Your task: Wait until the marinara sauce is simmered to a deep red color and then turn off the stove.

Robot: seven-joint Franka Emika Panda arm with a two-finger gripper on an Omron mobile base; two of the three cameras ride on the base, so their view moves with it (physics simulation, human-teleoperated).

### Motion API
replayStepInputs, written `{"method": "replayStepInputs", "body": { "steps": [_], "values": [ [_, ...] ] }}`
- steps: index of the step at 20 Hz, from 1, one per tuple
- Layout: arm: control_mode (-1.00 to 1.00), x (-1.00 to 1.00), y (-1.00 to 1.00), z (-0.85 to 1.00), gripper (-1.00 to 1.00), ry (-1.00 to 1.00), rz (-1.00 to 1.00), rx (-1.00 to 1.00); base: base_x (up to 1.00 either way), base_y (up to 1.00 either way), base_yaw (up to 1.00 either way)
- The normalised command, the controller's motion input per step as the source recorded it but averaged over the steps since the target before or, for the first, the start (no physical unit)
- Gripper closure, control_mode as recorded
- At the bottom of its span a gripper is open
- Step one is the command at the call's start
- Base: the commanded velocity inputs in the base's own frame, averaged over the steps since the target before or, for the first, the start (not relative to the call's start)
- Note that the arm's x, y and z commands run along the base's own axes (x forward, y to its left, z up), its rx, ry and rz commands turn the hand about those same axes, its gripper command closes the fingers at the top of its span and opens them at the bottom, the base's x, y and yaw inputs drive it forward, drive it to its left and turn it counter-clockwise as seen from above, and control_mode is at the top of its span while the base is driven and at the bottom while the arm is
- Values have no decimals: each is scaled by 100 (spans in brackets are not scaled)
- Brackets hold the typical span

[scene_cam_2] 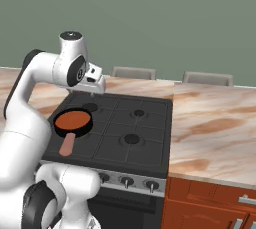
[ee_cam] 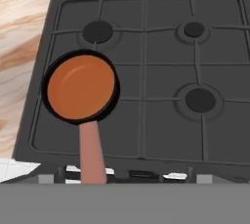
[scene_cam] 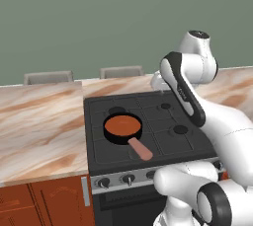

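1. Marinara sauce (ee_cam: 80, 87) fills a small black pan (scene_cam: 122, 128) on the front-left burner of the stove (scene_cam_2: 131, 123). Colour reads orange-brown, not deep red yet, so prob. not simmered enough. Judgement: waiting phase, nothing to switch off for now.
2. Pan handle (ee_cam: 92, 152) is pinkish-tan and points toward the stove's front edge, i.e. toward the robot, likely so it's reachable w/o crossing the hot burner.
3. Tool (scene_cam_2: 93, 86) hangs above the back-left part of the cooktop, well apart from pan and knobs. In the right base view the fingertips are too small to read; going by what's recorded, jaws stand wide apart, holding nothing. Likely parked high so the hand view looks straight down on the sauce and can watch its colour.
4. Knobs (scene_cam: 128, 178) sit in a row on the silver front panel, below the grates. Arm's lower body blocks part of that row in both base views. Can't tell from here which knob runs the pan's burner.
5. Other three burners are bare. Marbled tan countertop (scene_cam: 39, 121) flanks the stove on both sides.
6. Next move, once sauce darkens: bring tool down and forward to the panel, then grip and twist the right knob. Risk: clipping the handle on the way.
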Motion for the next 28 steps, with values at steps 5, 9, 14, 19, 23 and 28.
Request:
{"method": "replayStepInputs", "body": {
  "steps": [5, 9, 14, 19, 23, 28],
  "values": [
    [-100, -25, 45, 0, -100, -3, 0, 0, 0, 0, 0],
    [-100, -26, 39, 0, -100, -5, 0, 0, 0, 0, 0],
    [-100, -17, 37, 0, -100, -5, 0, 0, 0, 0, 0],
    [-100, -15, 40, 0, -100, -3, 0, 0, 0, 0, 0],
    [-100, -20, 42, 0, -100, -5, 0, 0, 0, 0, 0],
    [-100, -33, 32, 0, -100, -8, 0, 0, 0, 0, 0]
  ]
}}
